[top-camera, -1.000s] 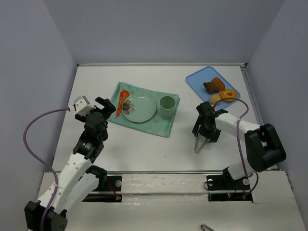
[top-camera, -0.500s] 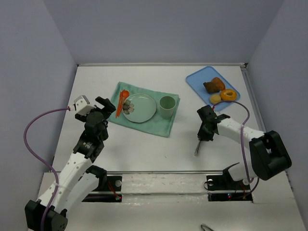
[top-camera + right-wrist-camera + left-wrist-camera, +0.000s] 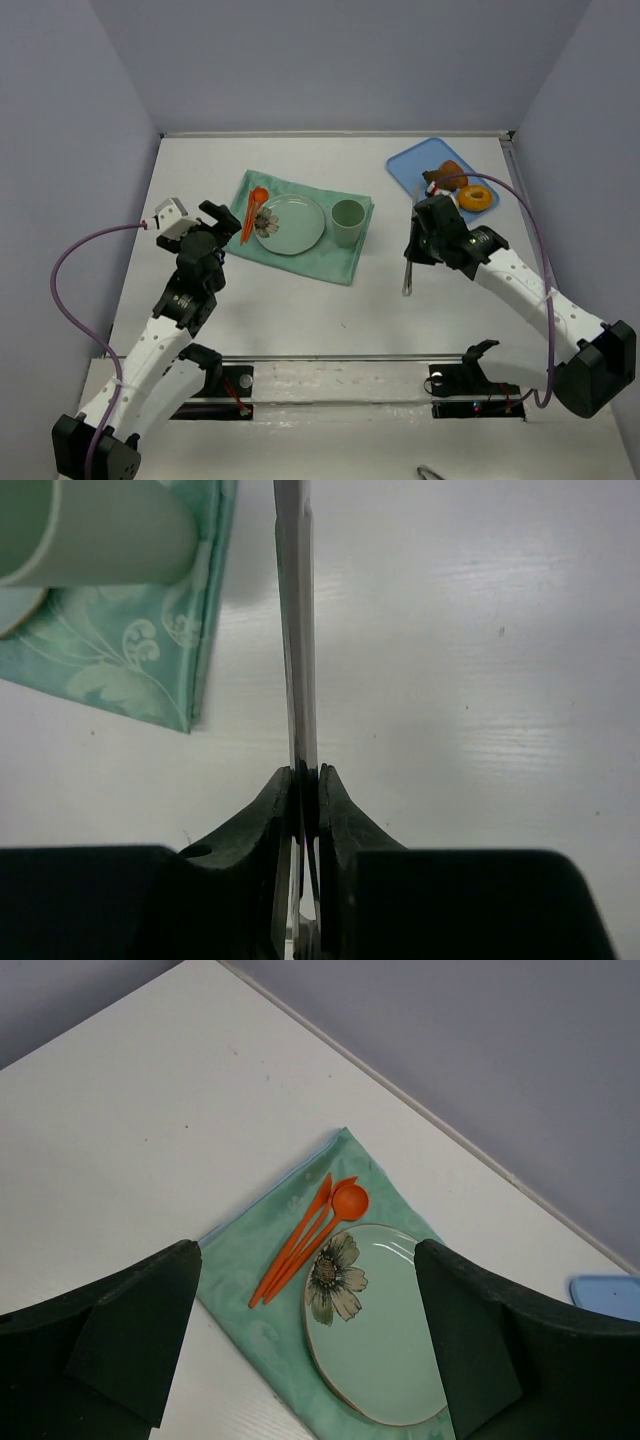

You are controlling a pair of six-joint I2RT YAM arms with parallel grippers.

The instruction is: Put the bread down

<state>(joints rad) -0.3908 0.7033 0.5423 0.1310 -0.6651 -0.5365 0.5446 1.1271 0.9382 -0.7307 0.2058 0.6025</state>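
The metal tongs (image 3: 296,630) are gripped edge-on by the right gripper (image 3: 305,780), its fingers clamped tight on them, the blades apparently pressed together. The bread (image 3: 445,177) is seen lying on the blue tray (image 3: 403,163), just behind that wrist. The blades should be let apart, lined up across the bread, then closed gently. The left gripper (image 3: 305,1335) is held wide open to the left of the plate (image 3: 395,1360)

Saw a flowered green plate (image 3: 385,1355) on a green cloth (image 3: 245,1328) on a white table (image 3: 150,1110). Saw an orange spoon (image 3: 312,1247) and a thin orange tool (image 3: 293,1237) just beside the plate's rim. Showed dark fingers (image 3: 130,1330) wide apart, and a blue tray (image 3: 606,1296) corner far right.
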